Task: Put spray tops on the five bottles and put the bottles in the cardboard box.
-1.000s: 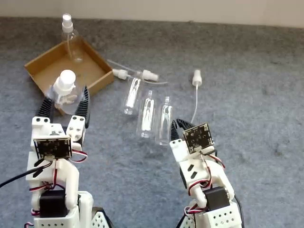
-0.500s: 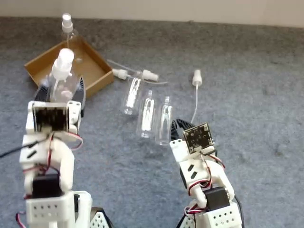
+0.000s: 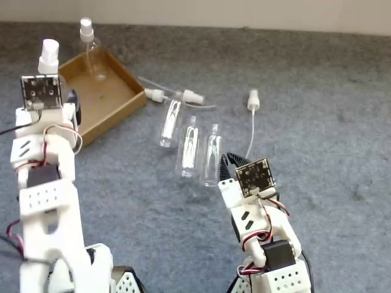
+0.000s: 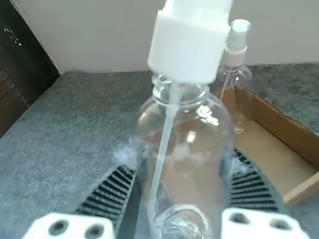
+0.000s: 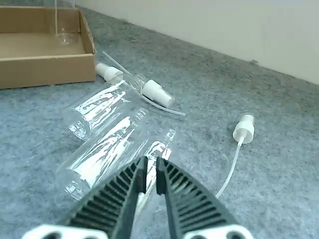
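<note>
My left gripper (image 4: pixel 182 199) is shut on a clear bottle (image 4: pixel 182 144) with a white spray top (image 3: pixel 49 52), held upright and high over the near left side of the cardboard box (image 3: pixel 119 91). Another capped bottle (image 3: pixel 90 49) stands at the box's far corner, and also shows past the held one (image 4: pixel 234 74). Three uncapped bottles (image 3: pixel 170 122) (image 3: pixel 189 146) (image 3: pixel 212 152) lie side by side on the carpet. My right gripper (image 3: pixel 227 165) rests low at their near ends, shut and holding nothing (image 5: pixel 149 167). Loose spray tops (image 3: pixel 156 94) (image 3: pixel 192 96) (image 3: pixel 253 101) lie beyond the bottles.
Grey carpet covers the table, with a pale wall along the far edge. The loose spray tops' long thin tubes trail across the carpet (image 5: pixel 227 174). Open carpet stretches to the right of the lying bottles.
The left arm has come down and swung farther and to the left with the capped bottle, from the box's near corner to over its left side. The right arm has not moved.
</note>
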`<control>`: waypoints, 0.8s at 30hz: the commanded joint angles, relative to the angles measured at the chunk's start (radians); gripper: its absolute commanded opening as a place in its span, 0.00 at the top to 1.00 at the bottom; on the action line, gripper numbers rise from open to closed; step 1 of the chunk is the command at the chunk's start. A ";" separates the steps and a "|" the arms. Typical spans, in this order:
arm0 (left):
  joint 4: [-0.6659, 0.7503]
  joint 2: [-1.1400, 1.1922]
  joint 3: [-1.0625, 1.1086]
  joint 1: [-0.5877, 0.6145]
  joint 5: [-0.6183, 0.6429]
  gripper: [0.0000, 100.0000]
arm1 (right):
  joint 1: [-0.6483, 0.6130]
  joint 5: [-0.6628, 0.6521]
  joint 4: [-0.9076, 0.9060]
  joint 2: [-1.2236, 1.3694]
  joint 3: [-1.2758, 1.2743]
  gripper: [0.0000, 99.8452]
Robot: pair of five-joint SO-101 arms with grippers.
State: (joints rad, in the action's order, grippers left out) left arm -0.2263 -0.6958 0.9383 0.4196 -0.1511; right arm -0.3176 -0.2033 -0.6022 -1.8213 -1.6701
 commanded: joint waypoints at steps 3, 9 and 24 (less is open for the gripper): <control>0.097 0.263 -0.209 0.018 -0.006 0.90 | 0.013 0.006 0.022 -0.005 -0.114 0.98; 0.097 0.499 -0.398 0.030 -0.006 0.90 | 0.013 0.006 0.022 -0.001 -0.114 0.98; 0.394 0.984 -0.667 0.114 0.310 0.90 | 0.013 0.006 0.022 0.001 -0.114 0.98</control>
State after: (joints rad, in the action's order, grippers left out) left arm 0.0038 0.2432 0.3368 0.5240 0.1005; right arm -0.3176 -0.2033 -0.6022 -1.8213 -1.6701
